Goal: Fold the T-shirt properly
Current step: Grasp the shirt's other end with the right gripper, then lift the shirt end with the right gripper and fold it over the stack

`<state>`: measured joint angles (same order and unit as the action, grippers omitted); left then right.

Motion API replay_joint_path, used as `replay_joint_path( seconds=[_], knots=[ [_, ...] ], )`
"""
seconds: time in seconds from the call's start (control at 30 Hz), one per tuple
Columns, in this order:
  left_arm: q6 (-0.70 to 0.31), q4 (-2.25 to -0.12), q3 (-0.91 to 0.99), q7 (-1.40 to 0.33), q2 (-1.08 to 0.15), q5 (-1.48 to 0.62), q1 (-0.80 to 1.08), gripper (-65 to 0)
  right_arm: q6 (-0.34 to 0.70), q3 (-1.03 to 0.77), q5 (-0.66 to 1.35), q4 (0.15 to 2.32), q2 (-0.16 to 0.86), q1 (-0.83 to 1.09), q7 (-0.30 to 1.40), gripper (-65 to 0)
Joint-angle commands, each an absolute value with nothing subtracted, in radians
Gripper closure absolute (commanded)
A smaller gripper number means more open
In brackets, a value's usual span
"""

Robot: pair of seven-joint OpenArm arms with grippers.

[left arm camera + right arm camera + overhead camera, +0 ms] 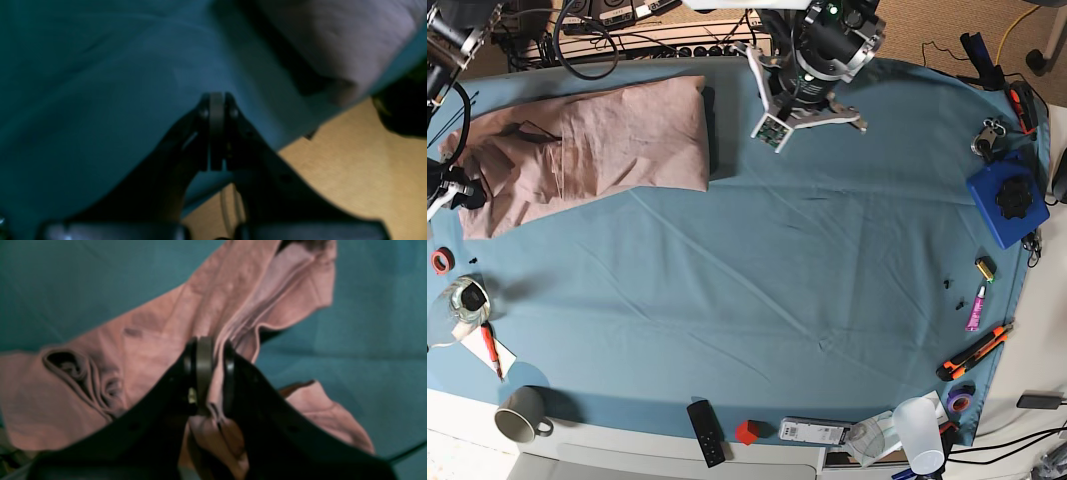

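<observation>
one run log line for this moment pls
task: fold T-shirt | shirt: part-folded strip, far corner of cloth | right gripper: shut on shirt | left gripper: shut, empty, over cloth | fold: not done

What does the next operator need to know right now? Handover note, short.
Left gripper: shut, empty, above the teal cloth near the table's far edge.
Right gripper: shut on a fold of the T-shirt.
T-shirt: in a long folded strip, rumpled toward the held end, at the cloth's far corner on the right arm's side, collar visible.
Done: shirt part-folded into a strip, right-hand grip on one end.
Left: straighten the held end, then finish the fold.
</observation>
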<state>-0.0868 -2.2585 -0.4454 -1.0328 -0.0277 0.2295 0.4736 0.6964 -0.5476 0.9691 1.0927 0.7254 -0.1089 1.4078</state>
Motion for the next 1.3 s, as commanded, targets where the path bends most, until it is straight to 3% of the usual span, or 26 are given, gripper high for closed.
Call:
replay_joint_path(
  seconds=[0.0, 0.23, 0.43, 0.63, 0.93, 1.27],
  knots=[
    [-0.084, -2.290, -0.448, -1.012, -0.020, 0.247, 0.482, 0.0, 0.698, -0.554, 0.987, 1.139, 0.757, -0.104, 1.396, 0.0],
    [-0.077, -2.306, -0.448, -1.010, -0.020, 0.307, 0.494, 0.0, 0.698, -0.556, 0.979, 1.422, 0.692, 0.041, 1.396, 0.0],
    [0.036, -2.306, -0.448, -1.015, -0.020, 0.454, 0.499, 0.0, 0.698, -0.558, 0.992, 1.689, 0.575, 0.110, 1.396, 0.0],
    [0.066, -2.306, -0.448, -1.032, -0.020, 0.502, 0.507, 0.0, 0.698, -0.558, 1.023, 1.905, 0.488, 0.182, 1.396, 0.0],
    [0.205, -2.306, -0.448, -1.077, -0.053, 0.647, 0.519, 0.0, 0.698, -0.558, 1.194, 2.104, 0.392, 0.320, 1.396, 0.0],
    [0.210, -2.306, -0.448, -1.081, -0.053, 0.655, 0.519, 0.0, 0.698, -0.486, 1.204, 2.148, 0.335, 0.321, 1.396, 0.0]
  ],
)
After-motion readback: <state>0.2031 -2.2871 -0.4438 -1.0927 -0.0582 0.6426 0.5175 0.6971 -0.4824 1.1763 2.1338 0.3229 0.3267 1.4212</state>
